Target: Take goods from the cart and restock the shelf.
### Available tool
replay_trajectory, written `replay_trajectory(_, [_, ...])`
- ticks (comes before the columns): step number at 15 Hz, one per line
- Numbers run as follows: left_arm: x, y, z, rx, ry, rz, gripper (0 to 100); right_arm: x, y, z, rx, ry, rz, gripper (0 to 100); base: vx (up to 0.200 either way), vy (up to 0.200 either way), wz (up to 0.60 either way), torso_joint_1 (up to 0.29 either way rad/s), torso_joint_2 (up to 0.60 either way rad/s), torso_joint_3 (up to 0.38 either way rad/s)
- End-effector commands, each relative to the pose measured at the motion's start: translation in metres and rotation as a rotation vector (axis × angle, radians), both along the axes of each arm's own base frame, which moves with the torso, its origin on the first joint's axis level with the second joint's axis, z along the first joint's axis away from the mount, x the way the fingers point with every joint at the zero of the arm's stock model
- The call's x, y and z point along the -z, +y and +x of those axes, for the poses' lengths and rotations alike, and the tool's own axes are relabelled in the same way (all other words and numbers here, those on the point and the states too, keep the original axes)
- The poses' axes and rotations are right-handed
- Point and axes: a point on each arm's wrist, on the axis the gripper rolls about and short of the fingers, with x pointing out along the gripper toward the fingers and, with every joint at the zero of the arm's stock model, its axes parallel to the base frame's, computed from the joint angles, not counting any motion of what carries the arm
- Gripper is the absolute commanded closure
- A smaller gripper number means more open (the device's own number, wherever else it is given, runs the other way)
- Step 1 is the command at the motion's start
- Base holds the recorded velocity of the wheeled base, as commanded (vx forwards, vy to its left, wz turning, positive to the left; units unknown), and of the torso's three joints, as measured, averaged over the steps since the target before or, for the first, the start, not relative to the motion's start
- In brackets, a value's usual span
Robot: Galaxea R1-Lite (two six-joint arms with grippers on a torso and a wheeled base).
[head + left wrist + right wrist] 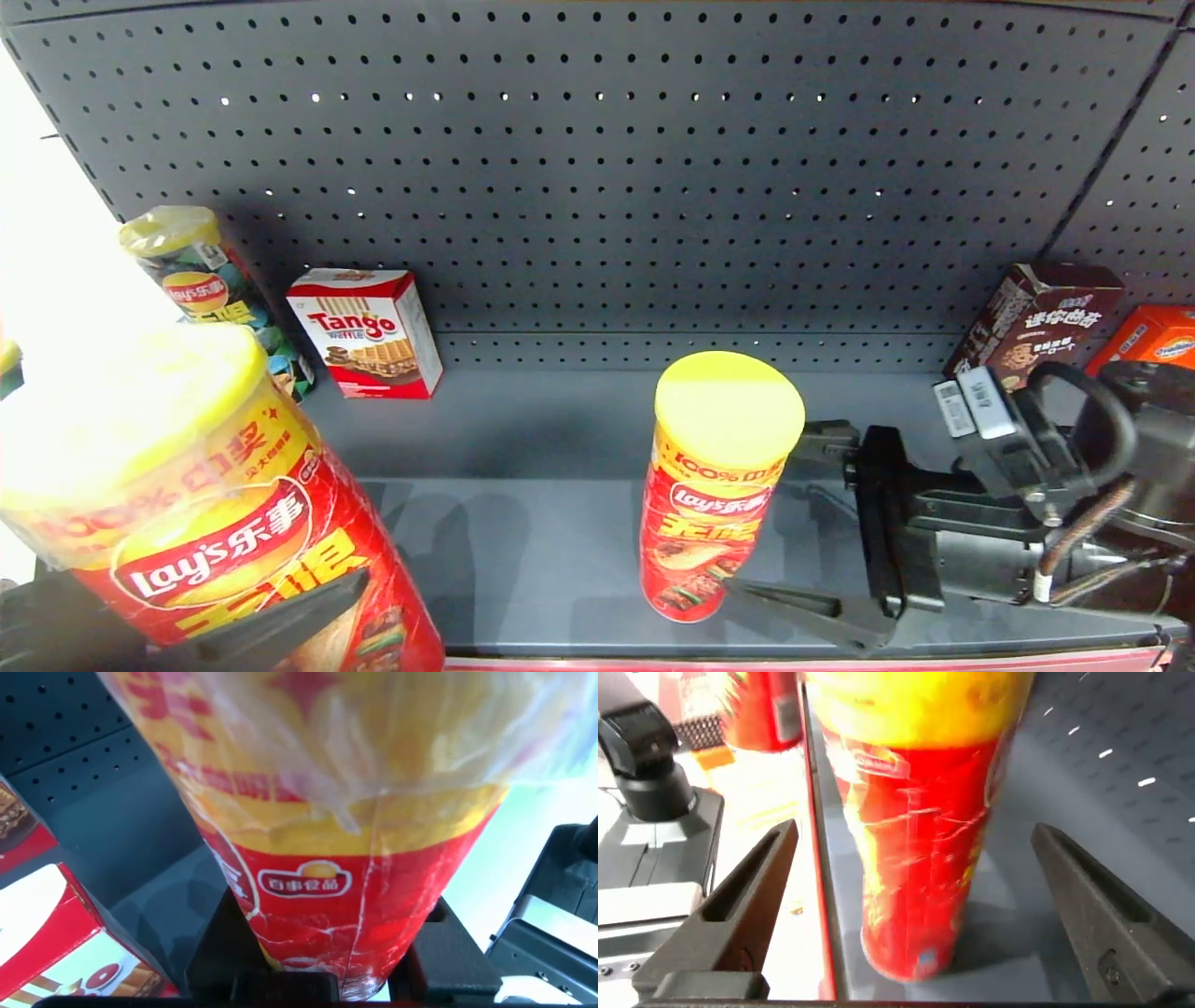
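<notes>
The chip can [719, 485] stands upright on the shelf [523, 523], right of the middle and close to the front lip. The right tool [770, 511] sits around it with its jaws spread wide. One finger is on each side of the can's lower half, and the right wrist view shows clear gaps, so neither finger is touching.

I judge this can to be placed and released. What remains is to clear the right tool cleanly, by drawing it straight back along the line of its fingers. It should stay level and spread so neither finger brushes the can. The can is tall and narrow, and a nudge this near the lip could tip it off the front.

The left tool [327, 975] is clamped on the lower part of a second chip can [205, 504], held at the left and in front of the shelf. The bare stretch of shelf between the wafer box [366, 331] and the standing can looks like the natural spot for it. It should be set down upright and a little deeper than the first.

A third can [201, 271] stands at the back left beside the wafer box. A brown box [1036, 322] and an orange box [1153, 336] stand at the far right against the pegboard back [597, 187].
</notes>
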Motion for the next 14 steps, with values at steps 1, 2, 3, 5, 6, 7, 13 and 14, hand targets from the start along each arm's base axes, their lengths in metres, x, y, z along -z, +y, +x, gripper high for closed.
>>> replay_trajectory(1, [-0.001,0.000,0.000,0.000,-0.003,-0.001,100,-0.021,-0.022,-0.021,0.032,-0.078,0.053,0,0.000,0.000,0.00,0.000,0.00,0.000])
replay_trajectory(2, [-0.001,0.000,0.000,0.000,-0.005,-0.003,100,-0.035,-0.038,-0.034,0.090,-0.110,0.075,0,0.000,0.000,0.00,0.000,0.00,0.000])
replay_trajectory(3, [-0.002,0.000,0.000,0.000,-0.008,-0.004,100,-0.045,-0.047,-0.043,0.127,-0.120,0.088,0,0.000,0.000,0.00,0.000,0.00,0.000])
replay_trajectory(5, [-0.002,0.000,0.000,0.000,-0.009,-0.005,100,-0.064,-0.064,-0.063,0.246,-0.134,0.126,0,0.000,0.000,0.00,0.000,0.00,0.000])
replay_trajectory(6, [-0.001,0.000,0.000,0.000,-0.006,-0.004,100,-0.071,-0.073,-0.074,0.351,-0.146,0.148,0,0.000,0.000,0.00,0.000,0.00,0.000])
replay_trajectory(7, [-0.001,0.001,-0.001,0.000,-0.009,-0.005,100,-0.071,-0.082,-0.087,0.434,-0.147,0.162,0,0.000,0.000,0.00,0.000,0.00,0.000])
replay_trajectory(13, [-0.004,0.002,-0.003,0.003,-0.025,-0.013,100,0.003,-0.137,-0.177,0.577,-0.008,0.114,0,0.000,0.000,0.00,0.000,0.00,0.000])
replay_trajectory(14, [-0.004,0.002,-0.003,0.005,-0.025,-0.013,100,0.008,-0.139,-0.181,0.590,0.010,0.112,0,0.000,0.000,0.00,0.000,0.00,0.000])
